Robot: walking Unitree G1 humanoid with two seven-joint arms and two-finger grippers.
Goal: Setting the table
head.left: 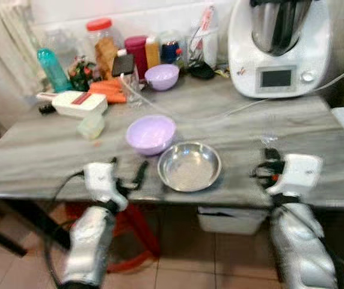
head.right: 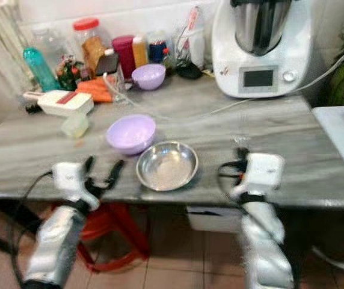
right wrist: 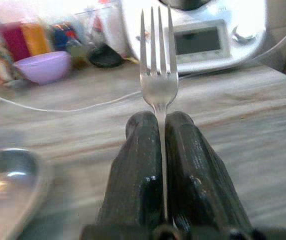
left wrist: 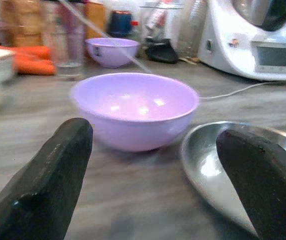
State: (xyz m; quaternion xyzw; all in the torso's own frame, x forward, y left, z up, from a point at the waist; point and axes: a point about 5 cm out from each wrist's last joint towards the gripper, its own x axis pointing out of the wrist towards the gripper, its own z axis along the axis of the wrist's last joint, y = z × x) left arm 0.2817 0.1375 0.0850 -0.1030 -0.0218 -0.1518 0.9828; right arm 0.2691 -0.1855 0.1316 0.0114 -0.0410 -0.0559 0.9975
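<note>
Right of the steel bowl (head.left: 189,166), our right gripper (right wrist: 161,150) clamped the fork (right wrist: 158,65) above the table (head.left: 316,150), not yet laid, left gripper (head.left: 130,174) spread empty beside the lilac bowl (head.left: 151,133).

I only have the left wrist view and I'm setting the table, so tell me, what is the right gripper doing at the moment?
Observer: The right gripper is shut on a fork, tines pointing away from the wrist.
Operator: Where is that arm relative to the metal dish I can see?
Observer: It sits at the table's near edge, on the robot's right of the steel bowl, apart from it.
Operator: And my left gripper, where is it on the table?
Observer: The left gripper is open at the near edge, just to the robot's left of the steel bowl, and the purple bowl lies beyond it.
</note>
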